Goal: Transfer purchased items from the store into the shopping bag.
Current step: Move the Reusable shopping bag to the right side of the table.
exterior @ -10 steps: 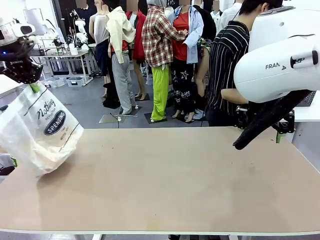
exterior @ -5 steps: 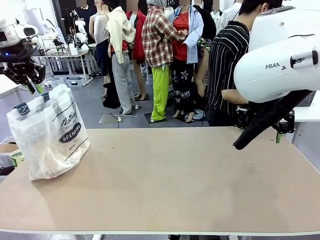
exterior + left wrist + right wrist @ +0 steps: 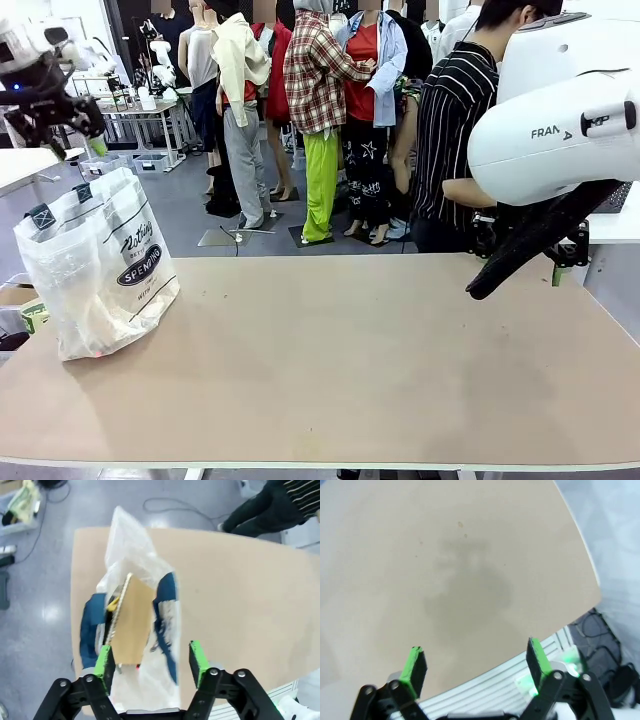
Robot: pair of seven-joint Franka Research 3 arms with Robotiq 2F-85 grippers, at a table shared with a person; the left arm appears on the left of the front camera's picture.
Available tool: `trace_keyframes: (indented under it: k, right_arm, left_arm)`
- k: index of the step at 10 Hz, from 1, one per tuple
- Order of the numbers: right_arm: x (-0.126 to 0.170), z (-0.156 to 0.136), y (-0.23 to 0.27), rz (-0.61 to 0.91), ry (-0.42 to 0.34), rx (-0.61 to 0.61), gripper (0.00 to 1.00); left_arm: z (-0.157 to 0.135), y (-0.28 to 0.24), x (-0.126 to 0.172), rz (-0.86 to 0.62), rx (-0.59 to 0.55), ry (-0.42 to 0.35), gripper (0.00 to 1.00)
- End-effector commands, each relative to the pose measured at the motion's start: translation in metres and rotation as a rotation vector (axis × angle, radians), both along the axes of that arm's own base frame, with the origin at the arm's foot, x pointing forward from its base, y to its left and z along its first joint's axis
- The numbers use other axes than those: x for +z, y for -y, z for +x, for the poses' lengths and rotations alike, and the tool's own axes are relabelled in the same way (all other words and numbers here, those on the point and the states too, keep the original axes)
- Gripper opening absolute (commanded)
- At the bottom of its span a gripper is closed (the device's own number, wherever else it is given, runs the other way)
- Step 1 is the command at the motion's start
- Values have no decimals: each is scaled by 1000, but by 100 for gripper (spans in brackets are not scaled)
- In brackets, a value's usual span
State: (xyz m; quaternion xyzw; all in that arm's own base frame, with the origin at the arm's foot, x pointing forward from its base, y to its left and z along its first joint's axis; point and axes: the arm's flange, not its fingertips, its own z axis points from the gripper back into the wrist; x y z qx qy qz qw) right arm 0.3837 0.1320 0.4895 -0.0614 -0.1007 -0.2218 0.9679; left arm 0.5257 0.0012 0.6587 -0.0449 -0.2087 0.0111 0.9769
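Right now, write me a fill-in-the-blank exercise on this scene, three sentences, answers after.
1. The shopping bag stands on the table's ____ end, seen from the robot.
2. The left gripper is above the bag, its jaws ____ and holding nothing.
3. The oval logo on the bag is ____ with white lettering.

Answers: left; open; black

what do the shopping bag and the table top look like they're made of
Shopping bag: thin plastic film, likely; translucent white, crinkled, faintly glossy, with dark trim at the handles. Table top: probably laminated board; flat, matte, uniform tan, no visible grain.
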Motion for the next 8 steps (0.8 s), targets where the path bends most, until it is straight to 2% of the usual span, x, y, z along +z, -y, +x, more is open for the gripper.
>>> trace_keyframes:
  k: [1, 3, 5, 8]
  right_arm:
    - [-1, -1, 0, -11, 0, 3, 100]
    - [-1, -1, 0, -11, 0, 3, 100]
    - [-1, -1, 0, -11, 0, 3, 100]
    - [-1, -1, 0, -11, 0, 3, 100]
  left_arm:
    - [-24, 34, -9, -72, -70, 78, 100]
    - [-39, 75, -25, -99, -140, 93, 100]
    - [-31, 117, -68, -64, -159, 58, 100]
    - [-43, 165, -115, -25, -183, 58, 100]
